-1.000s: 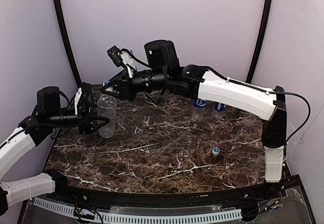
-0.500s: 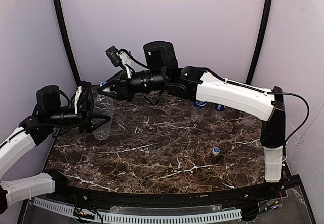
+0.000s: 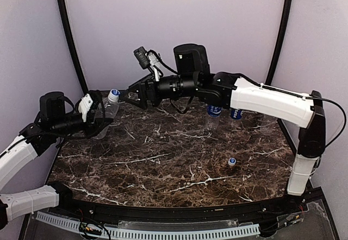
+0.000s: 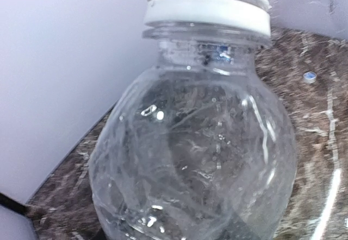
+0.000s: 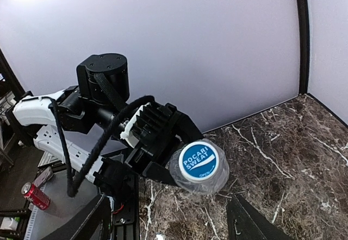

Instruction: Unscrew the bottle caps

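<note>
My left gripper [image 3: 97, 118] is shut on the body of a plain clear bottle [image 3: 106, 115], holding it tilted at the table's back left. Its white-and-blue cap [image 3: 114, 93] is still on and points toward my right gripper [image 3: 129, 94]. That gripper is open and empty, a short gap right of the cap. In the right wrist view the cap [image 5: 201, 161] faces the camera, between and beyond my spread fingertips [image 5: 249, 221], with the left gripper [image 5: 155, 142] behind it. The bottle [image 4: 196, 153] fills the left wrist view, hiding the left fingers; the cap [image 4: 207, 4] is at top.
Two blue-labelled bottles [image 3: 213, 112] [image 3: 235, 114] stand at the back right, behind my right forearm. A loose cap [image 3: 232, 162] lies on the marble table [image 3: 163, 169] right of centre; it also shows in the left wrist view [image 4: 309, 77]. Purple walls close off the back and sides.
My right gripper has drawn back to the right, away from the bottle's top. My left gripper has tilted the bottle, so its cap now shows.
</note>
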{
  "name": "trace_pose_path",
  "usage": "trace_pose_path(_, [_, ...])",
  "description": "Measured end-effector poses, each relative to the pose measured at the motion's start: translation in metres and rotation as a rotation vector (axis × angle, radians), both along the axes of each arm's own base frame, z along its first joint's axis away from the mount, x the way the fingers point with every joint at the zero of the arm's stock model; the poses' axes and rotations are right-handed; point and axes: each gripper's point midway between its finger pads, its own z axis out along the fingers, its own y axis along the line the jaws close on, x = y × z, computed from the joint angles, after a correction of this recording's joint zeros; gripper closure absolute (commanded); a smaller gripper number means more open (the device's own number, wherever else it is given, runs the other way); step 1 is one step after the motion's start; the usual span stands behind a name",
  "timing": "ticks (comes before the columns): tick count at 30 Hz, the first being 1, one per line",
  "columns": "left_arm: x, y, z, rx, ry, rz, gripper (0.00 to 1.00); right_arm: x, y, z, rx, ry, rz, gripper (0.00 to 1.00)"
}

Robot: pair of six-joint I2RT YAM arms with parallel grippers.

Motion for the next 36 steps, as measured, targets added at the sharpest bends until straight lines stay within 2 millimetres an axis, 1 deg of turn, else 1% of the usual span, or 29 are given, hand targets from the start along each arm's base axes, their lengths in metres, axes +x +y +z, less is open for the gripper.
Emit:
trace_pose_path(1, [0.007,0.007,0.001,0.048,-0.046,0.039,0.67,0.002,-0.003,0.004,0.009,0.004,-0.022,0.33])
trace_pose_path(3, [0.021,0.022,0.005,0.145,-0.141,0.118,0.69,0.01,-0.005,0.011,0.029,0.018,-0.082,0.33])
trace_pose_path(4, [0.028,0.03,0.009,0.206,-0.201,0.16,0.69,0.014,-0.005,0.012,0.032,0.03,-0.109,0.32])
trace_pose_path(6, [0.033,0.035,0.014,0.268,-0.262,0.19,0.7,0.022,-0.001,0.007,0.028,0.063,-0.157,0.33])
trace_pose_path(10, [0.04,0.04,0.026,0.399,-0.393,0.223,0.7,0.038,0.014,-0.009,0.01,0.108,-0.208,0.32])
trace_pose_path(13, [0.043,0.043,0.034,0.46,-0.461,0.239,0.69,0.046,0.025,-0.017,0.0,0.125,-0.226,0.31])
trace_pose_path(16, [0.044,0.043,0.04,0.486,-0.511,0.248,0.69,0.051,0.031,-0.024,-0.012,0.142,-0.231,0.32])
trace_pose_path(18, [0.045,0.042,0.042,0.496,-0.53,0.247,0.69,0.052,0.034,-0.026,-0.016,0.151,-0.232,0.34])
trace_pose_path(20, [0.044,0.04,0.041,0.504,-0.538,0.24,0.69,0.053,0.035,-0.027,-0.017,0.156,-0.233,0.39])
trace_pose_path(24, [0.043,0.037,0.038,0.517,-0.546,0.225,0.69,0.052,0.035,-0.027,-0.018,0.164,-0.231,0.59])
trace_pose_path(28, [0.043,0.036,0.039,0.52,-0.556,0.224,0.69,0.05,0.036,-0.024,-0.012,0.161,-0.216,0.69])
trace_pose_path(32, [0.044,0.037,0.038,0.523,-0.555,0.23,0.69,0.048,0.037,-0.024,-0.011,0.163,-0.202,0.87])
trace_pose_path(34, [0.044,0.037,0.037,0.515,-0.546,0.232,0.69,0.047,0.037,-0.024,-0.013,0.161,-0.196,0.91])
trace_pose_path(35, [0.043,0.036,0.036,0.51,-0.539,0.232,0.69,0.046,0.037,-0.024,-0.014,0.152,-0.186,0.95])
trace_pose_path(36, [0.043,0.036,0.033,0.498,-0.523,0.227,0.69,0.044,0.037,-0.025,-0.017,0.144,-0.172,0.97])
